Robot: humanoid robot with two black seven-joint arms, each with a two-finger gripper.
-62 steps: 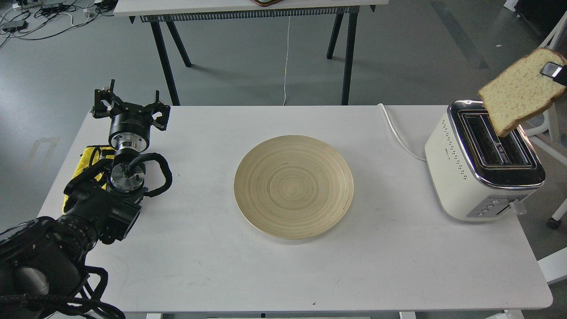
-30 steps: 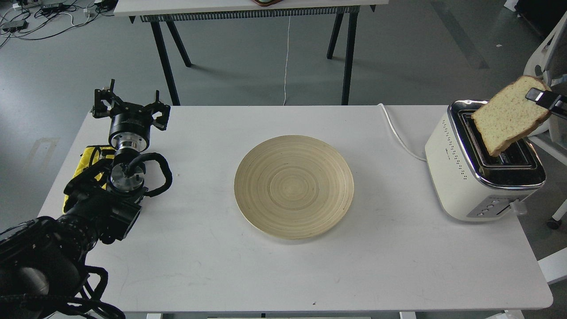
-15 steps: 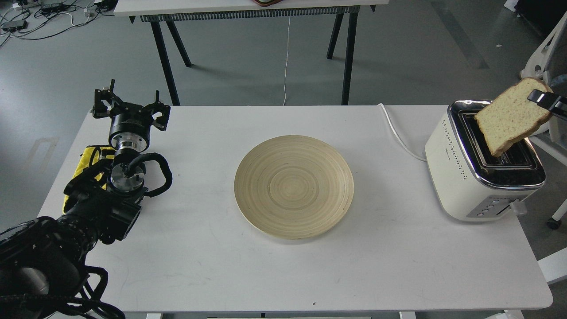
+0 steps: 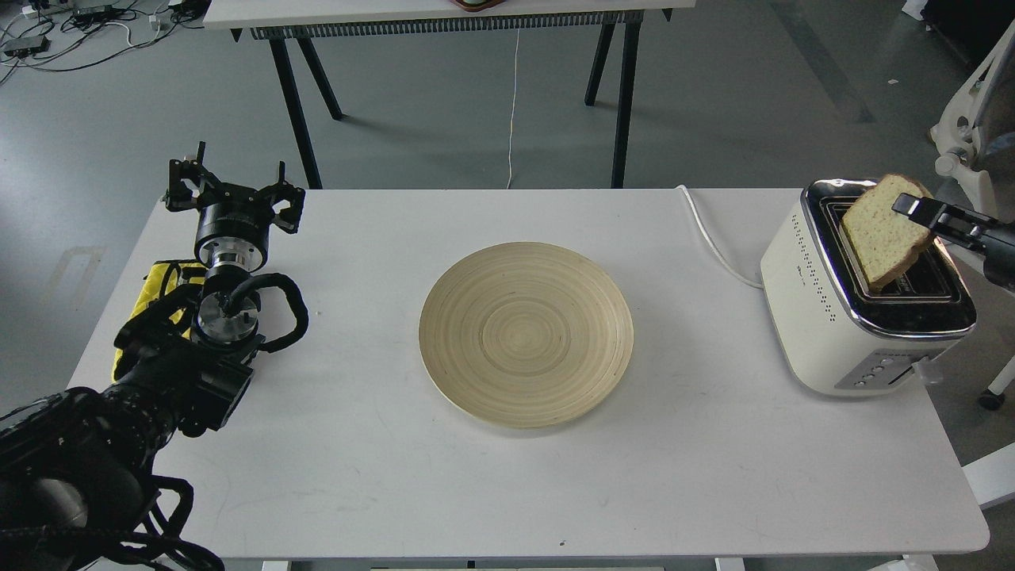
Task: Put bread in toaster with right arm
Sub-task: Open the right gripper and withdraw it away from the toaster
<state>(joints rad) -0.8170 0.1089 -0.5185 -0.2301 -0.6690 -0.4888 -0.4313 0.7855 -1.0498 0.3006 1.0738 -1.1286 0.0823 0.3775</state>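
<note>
The cream-white toaster with a chrome top stands at the table's right edge. The bread, a tan slice with a brown crust, stands tilted with its lower part sunk into the left-hand slot. My right gripper comes in from the right edge and is shut on the bread's upper corner; most of the arm is out of view. My left gripper is at the table's far left, open and empty, pointing away from me.
A round bamboo plate lies in the middle of the white table. A yellow object lies by my left arm. The toaster's white cord runs back-left. Another table's black legs stand behind. White equipment stands at right.
My right gripper has lowered the bread from above the toaster down and to the left, so its lower part now sits in the left-hand slot. The left arm has not moved.
</note>
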